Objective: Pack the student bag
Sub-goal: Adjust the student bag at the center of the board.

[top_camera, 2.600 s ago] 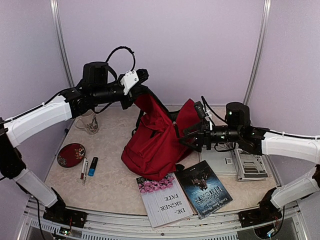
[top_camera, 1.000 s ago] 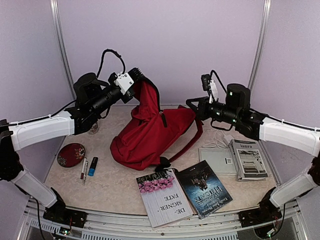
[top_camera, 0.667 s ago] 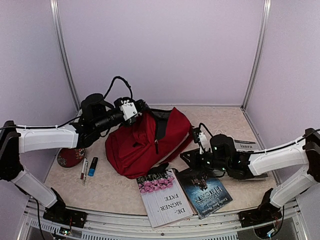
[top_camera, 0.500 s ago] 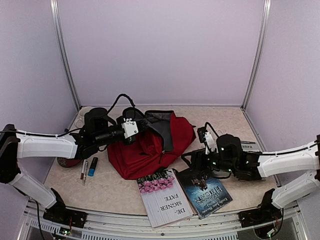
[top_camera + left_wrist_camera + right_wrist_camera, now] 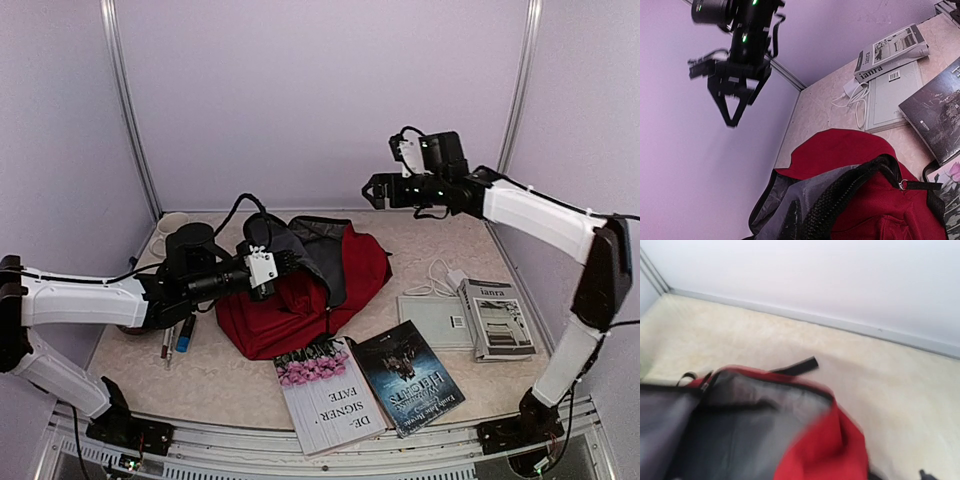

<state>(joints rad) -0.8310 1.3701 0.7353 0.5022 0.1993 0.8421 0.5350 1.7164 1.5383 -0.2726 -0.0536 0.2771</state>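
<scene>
Reading labels first: the pale book [image 5: 328,398] with pink flowers says "DE-SIGNER FATE". The dark book [image 5: 410,378] touching its right edge shows "HEIGHTS" in large type; the smaller lines are too fine to read. The booklet [image 5: 497,320] is headed "ianra", clearer in the left wrist view. It overlaps the right edge of a grey slab [image 5: 433,322] that has a barcode sticker, digits unreadable. A white cable [image 5: 440,272] is coiled just behind the slab. The bag [image 5: 355,265] lies on the counter [image 5: 440,235] left of centre, just behind both books, with its mouth gaping and grey lining showing. The left end effector [image 5: 268,268] is clamped shut on the bag's rim at the black zip edge, propping the flap up. Its fingers show in its own wrist view, where the zip edge runs off the bottom. The right end effector [image 5: 372,190] is raised in the air above the back of the counter, well apart from the bag, jaws spread wide with nothing in them. The right wrist view is blurred: only lining, red fabric and a black strap tab can be made out. A mug [image 5: 168,228] is mostly hidden behind the left arm, and the pens [image 5: 183,338] are partly covered by it.
</scene>
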